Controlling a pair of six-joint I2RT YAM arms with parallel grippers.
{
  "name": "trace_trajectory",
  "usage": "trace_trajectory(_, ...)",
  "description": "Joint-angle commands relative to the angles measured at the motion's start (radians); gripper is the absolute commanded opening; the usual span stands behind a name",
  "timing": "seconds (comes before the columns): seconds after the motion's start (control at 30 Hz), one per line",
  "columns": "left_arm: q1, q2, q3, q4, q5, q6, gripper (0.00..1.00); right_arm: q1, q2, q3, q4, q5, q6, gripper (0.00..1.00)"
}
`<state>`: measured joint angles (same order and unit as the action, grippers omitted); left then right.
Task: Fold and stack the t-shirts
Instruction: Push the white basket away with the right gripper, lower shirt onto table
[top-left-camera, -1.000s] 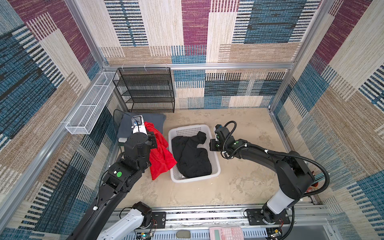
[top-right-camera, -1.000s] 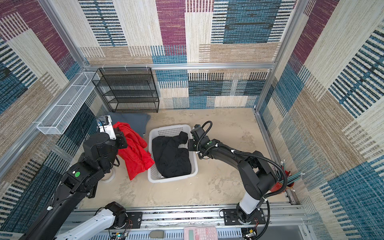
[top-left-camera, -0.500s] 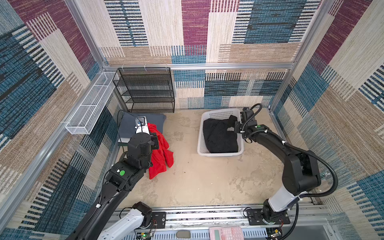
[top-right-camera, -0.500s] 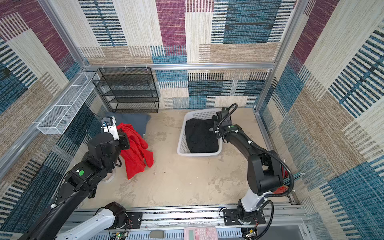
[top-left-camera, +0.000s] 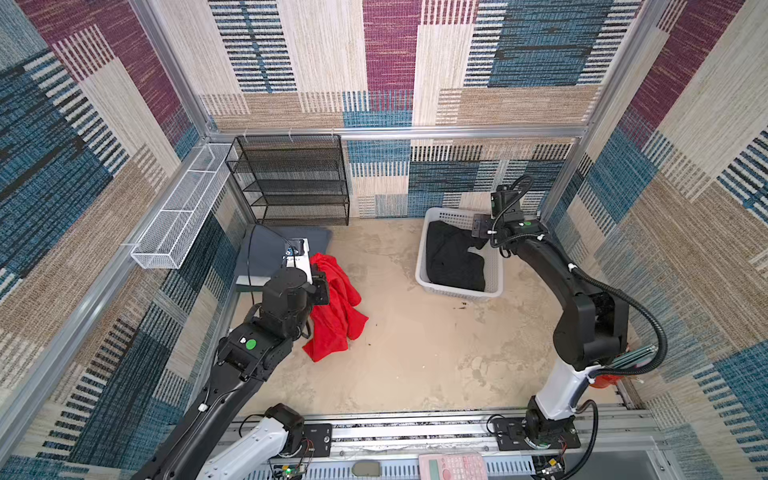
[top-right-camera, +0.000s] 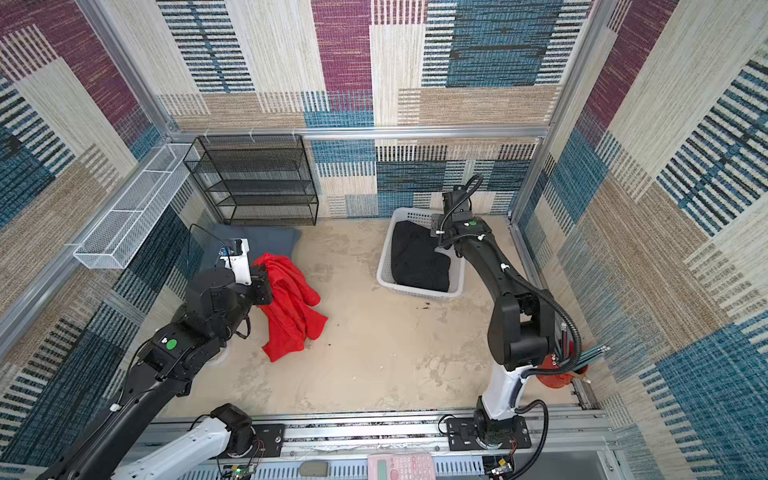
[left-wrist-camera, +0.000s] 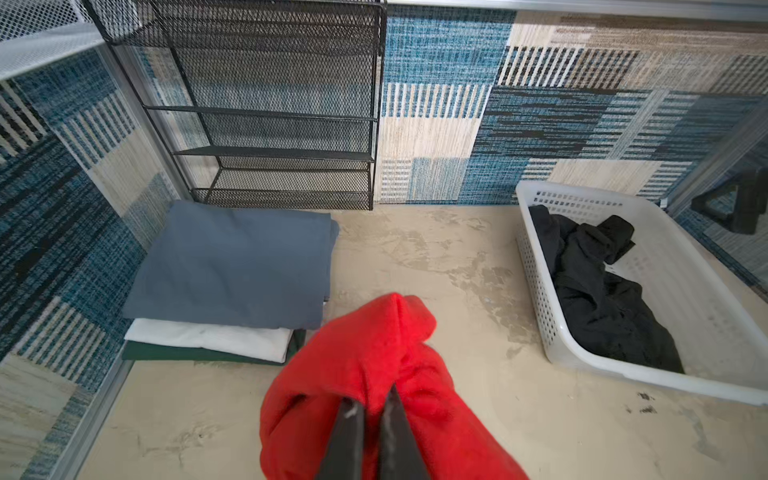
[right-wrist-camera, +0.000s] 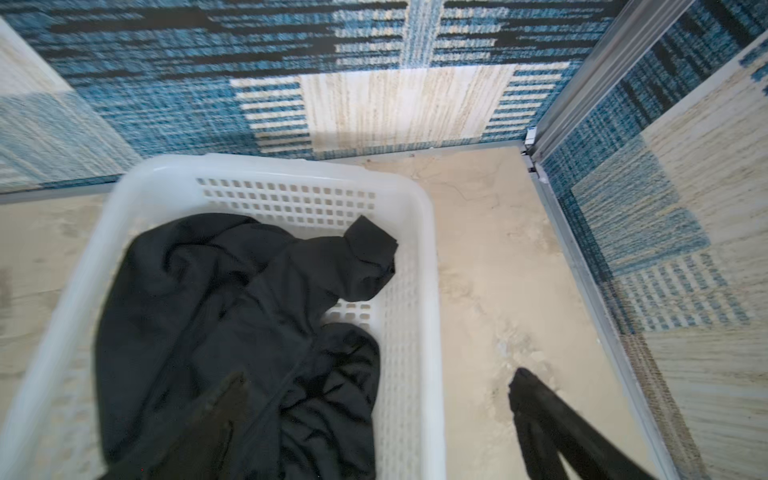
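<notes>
Beige tabletop (top-left-camera: 415, 365) boxed in by patterned woven walls (top-left-camera: 374, 62), middle bare.
In both top views the tabletop lies open between the red t-shirt (top-left-camera: 336, 316) at left and the white basket (top-left-camera: 457, 289) near the far right corner. Left wrist: left gripper (left-wrist-camera: 372, 407) pinched narrow on the red t-shirt, folded stack (left-wrist-camera: 232, 262) beside the mesh shelf (left-wrist-camera: 270, 116). Right wrist: right gripper (right-wrist-camera: 378, 378) spread wide astride the basket's wall, black t-shirt (right-wrist-camera: 228, 311) inside.
</notes>
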<state>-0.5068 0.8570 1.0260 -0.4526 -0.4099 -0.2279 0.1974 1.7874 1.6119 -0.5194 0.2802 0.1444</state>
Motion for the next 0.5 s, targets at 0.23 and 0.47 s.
trace_trajectory(0.23, 0.001, -0.003, -0.05, 0.079, 0.1, -0.066, 0.0, 0.231, 0.124, 0.015, 0.034, -0.25, 0.161, 0.99)
trace_trajectory(0.47, 0.001, -0.001, -0.072, 0.093, 0.173, -0.082, 0.0, 0.28, 0.281, 0.105, 0.021, -0.225, 0.187, 0.98)
